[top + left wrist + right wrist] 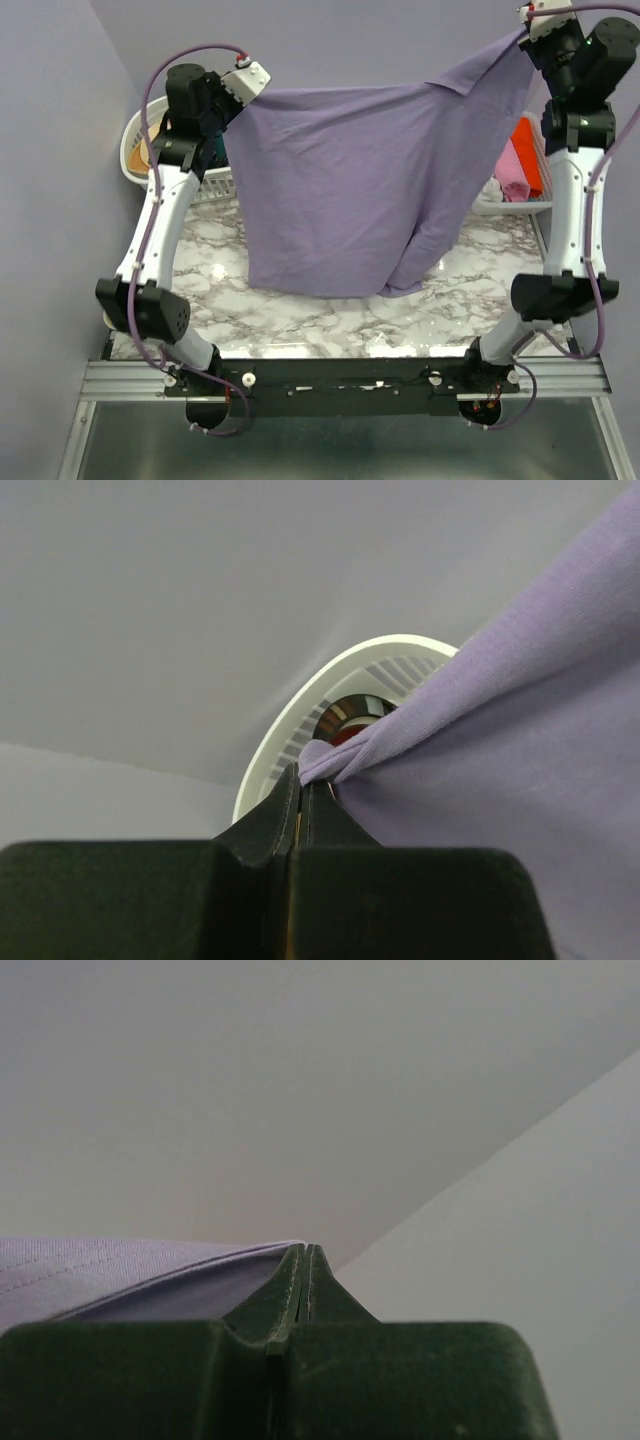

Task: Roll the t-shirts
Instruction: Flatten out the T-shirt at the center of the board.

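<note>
A lavender-purple t-shirt (pixel 350 190) hangs spread in the air between my two raised arms, its lower edge just above the marble table. My left gripper (pixel 250 88) is shut on its upper left corner; in the left wrist view the bunched cloth (pixel 480 710) runs out from my closed gripper (pixel 303 780). My right gripper (pixel 527 35) is shut on the upper right corner, held higher; in the right wrist view the cloth edge (pixel 130 1270) meets my closed gripper (pixel 306 1252).
A white basket (pixel 135 150) stands at the back left behind my left arm; its rim shows in the left wrist view (pixel 300 710). A white basket (pixel 515 200) at the back right holds red and pink cloth (pixel 520 165). The marble table (pixel 330 320) lies below.
</note>
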You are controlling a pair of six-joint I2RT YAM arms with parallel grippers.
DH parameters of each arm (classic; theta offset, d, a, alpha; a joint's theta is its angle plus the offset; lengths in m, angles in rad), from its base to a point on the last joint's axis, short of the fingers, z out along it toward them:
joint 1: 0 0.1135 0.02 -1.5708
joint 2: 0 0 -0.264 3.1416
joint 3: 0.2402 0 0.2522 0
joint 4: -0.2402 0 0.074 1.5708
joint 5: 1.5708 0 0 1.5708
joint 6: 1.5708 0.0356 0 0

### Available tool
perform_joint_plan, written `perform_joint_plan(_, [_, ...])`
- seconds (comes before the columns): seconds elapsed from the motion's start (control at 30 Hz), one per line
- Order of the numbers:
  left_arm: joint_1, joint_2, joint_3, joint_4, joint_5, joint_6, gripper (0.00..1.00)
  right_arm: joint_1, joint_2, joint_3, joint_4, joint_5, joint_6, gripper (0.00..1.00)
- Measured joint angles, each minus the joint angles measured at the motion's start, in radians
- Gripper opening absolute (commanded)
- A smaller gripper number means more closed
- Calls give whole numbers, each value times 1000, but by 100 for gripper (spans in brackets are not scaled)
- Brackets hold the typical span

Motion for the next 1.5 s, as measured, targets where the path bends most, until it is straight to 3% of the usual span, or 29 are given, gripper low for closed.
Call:
perform_joint_plan(0.13, [0,177,174,-18,28,-1,0,-2,209,210,4,20,-39,0])
perform_joint_plan(0.23, [1,238,323,-36,42,-8,0,-2,271,306,24,23,-63,0])
perform_joint_plan(0.37, [0,213,446,-10,52,-17,0,-4,207,276,101,20,-87,0])
perform_joint_plan(0.47, [1,117,420,18,56,-19,0,-4,56,174,132,11,-80,0])
perform_joint_plan(0.67, [3,-191,149,47,105,-6,0,-6,-321,-127,179,-65,-55,0])
perform_joint_plan(0.83, [6,-489,-234,-38,217,67,0,-7,-718,-576,103,-236,-122,1])
perform_joint_plan(1.03, [-93,-641,-599,-265,310,176,0,-7,-927,-1150,-166,-354,-314,0])
perform_joint_plan(1.17, [-289,-646,-843,-408,313,180,0,-8,-978,-1431,-441,-381,-447,0])
perform_joint_plan(1.27, [-413,-652,-958,-476,313,132,0,-8,-1114,-1481,-636,-398,-550,0])
perform_joint_plan(1.5, [-456,-670,-1025,-545,313,47,0,-8,-1262,-1475,-923,-415,-664,0])
